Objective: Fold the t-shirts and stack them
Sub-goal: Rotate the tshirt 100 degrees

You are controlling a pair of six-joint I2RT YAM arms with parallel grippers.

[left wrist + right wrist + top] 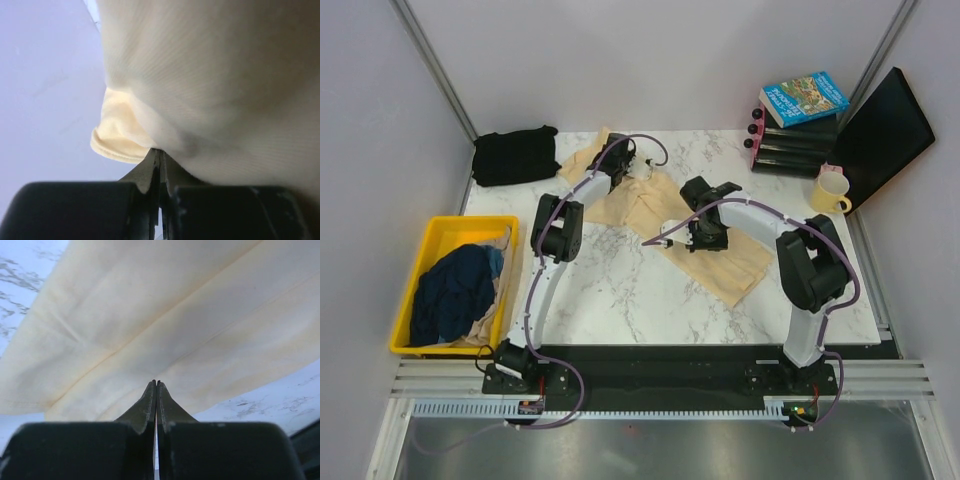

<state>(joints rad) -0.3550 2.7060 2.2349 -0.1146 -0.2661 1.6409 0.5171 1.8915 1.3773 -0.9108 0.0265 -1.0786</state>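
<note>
The cream t-shirt (725, 265) lay rumpled across the middle of the tabletop (620, 300), reaching its far edge. The left tool (159, 156) was pinched shut on its cloth near that edge, and the right tool (156, 387) on a fold mid-tabletop. The black t-shirt (515, 157) sat at the far left corner.

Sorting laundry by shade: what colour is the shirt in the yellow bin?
The shirt is dark navy blue; the top external view shows it best.

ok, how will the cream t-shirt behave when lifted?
Likely floppy: the cream t-shirt bunches in soft folds at the shut left hand. Probably light, since the thin cloth creases flat on the table. Pushed, it would likely bunch rather than slide.
</note>
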